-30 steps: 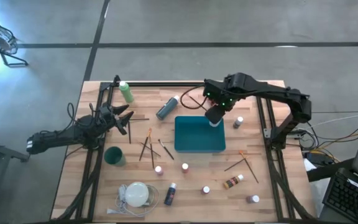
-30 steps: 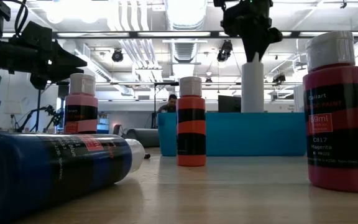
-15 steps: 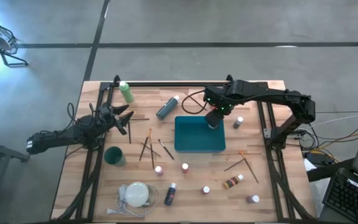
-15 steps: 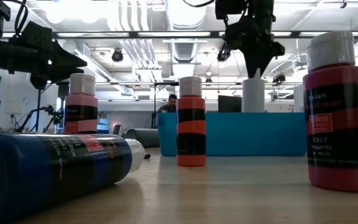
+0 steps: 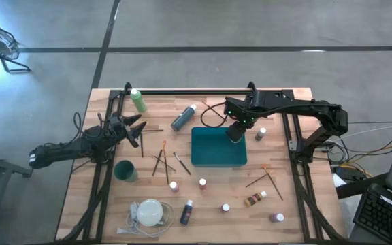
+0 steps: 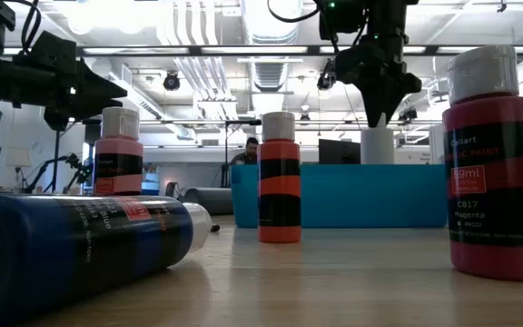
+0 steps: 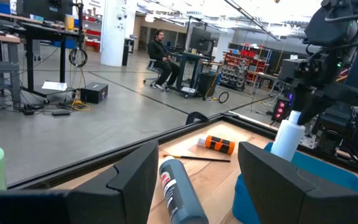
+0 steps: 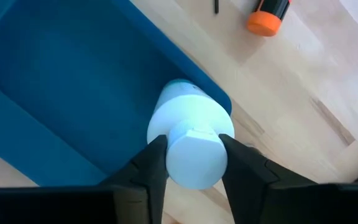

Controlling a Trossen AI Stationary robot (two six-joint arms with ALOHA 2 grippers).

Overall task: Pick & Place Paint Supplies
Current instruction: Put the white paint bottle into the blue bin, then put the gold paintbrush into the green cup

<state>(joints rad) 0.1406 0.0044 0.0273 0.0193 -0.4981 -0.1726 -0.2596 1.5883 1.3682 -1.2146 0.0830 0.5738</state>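
Wooden table (image 5: 288, 211), pale planks, black rails down both sides. Teal tray (image 5: 218, 148) sits mid-table. Far left corner, a green bottle (image 5: 138, 101) standing upright; right of it a grey-blue bottle (image 5: 183, 117), on its side. Thin brushes (image 5: 162, 160) scattered left of the tray, more brushes (image 5: 267, 175) near right. A green cup (image 5: 124, 170) on the left. White disc (image 5: 150, 212) with its cord at the near edge. Small capped bottles (image 5: 225, 207) dot the near half.

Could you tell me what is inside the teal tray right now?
A white bottle stands in the far right corner of the teal tray, with the right gripper around its cap. The tray's floor looks otherwise bare; under the bottle is hidden.
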